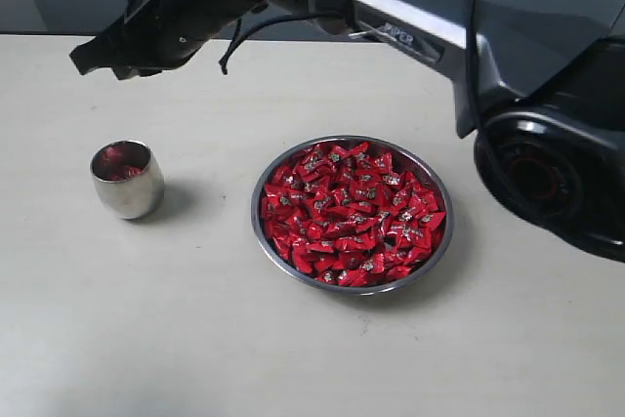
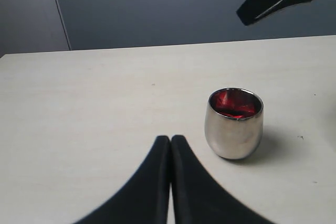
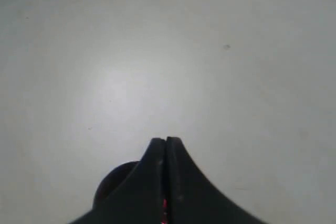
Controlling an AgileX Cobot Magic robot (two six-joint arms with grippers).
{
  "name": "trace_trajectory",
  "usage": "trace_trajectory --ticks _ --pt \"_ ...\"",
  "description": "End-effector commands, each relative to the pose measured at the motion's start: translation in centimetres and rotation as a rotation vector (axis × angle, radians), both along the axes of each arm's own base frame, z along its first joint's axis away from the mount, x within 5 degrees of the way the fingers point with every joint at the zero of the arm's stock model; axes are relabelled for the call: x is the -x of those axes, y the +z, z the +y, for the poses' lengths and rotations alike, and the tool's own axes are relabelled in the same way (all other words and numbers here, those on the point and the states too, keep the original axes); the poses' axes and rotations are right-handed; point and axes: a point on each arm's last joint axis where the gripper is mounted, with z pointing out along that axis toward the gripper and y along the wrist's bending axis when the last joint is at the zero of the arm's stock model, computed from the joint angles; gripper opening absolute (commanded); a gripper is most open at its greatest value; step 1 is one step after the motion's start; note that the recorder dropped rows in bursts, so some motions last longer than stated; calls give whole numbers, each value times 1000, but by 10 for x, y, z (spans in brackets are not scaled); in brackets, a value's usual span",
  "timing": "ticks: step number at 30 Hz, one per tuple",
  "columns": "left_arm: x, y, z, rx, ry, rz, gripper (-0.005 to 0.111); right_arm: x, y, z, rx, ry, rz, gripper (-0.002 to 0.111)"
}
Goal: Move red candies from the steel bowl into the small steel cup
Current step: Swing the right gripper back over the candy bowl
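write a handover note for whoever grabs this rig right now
left gripper: shut, empty, held well back from the small steel cup.
right gripper: shut, reached across the middle, raised above the cup area; cannot tell if it holds a candy.
steel bowl: right of the cup, heaped with red candies.
done: some candies are already in the cup.
left to do: nearly all the candies are in the bowl and need moving to the cup.
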Motion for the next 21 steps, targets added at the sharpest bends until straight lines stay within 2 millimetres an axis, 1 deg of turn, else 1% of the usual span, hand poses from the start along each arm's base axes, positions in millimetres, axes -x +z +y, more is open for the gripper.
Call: trace_trajectory --ticks 1,3,5,6,8,12,15,17,21 --pt "0 -1 0 2 -7 -3 0 -5 3 -28 -36 -62 -4 -1" --pt "0 -1 0 2 -7 -3 0 -2 3 -41 -57 -59 -42 -1" --pt "0 -1 0 2 -7 -3 0 4 4 -59 -66 -88 -59 -1" --pt "0 -1 0 2 -7 -3 0 6 0 -69 -54 -111 -52 -1" --pt "0 -1 0 2 -7 -3 0 9 -3 -91 -28 -151 -65 -1" --pt "0 -1 0 2 -7 -3 0 18 -3 -128 20 -181 -135 -1" --pt "0 -1 0 2 -7 -3 0 29 -4 -154 41 -242 -171 -1" --pt "0 -1 0 2 -7 -3 0 35 -9 -171 66 -275 -189 -1" --pt "0 -1 0 2 -7 -3 0 42 -23 -198 130 -288 -197 -1"
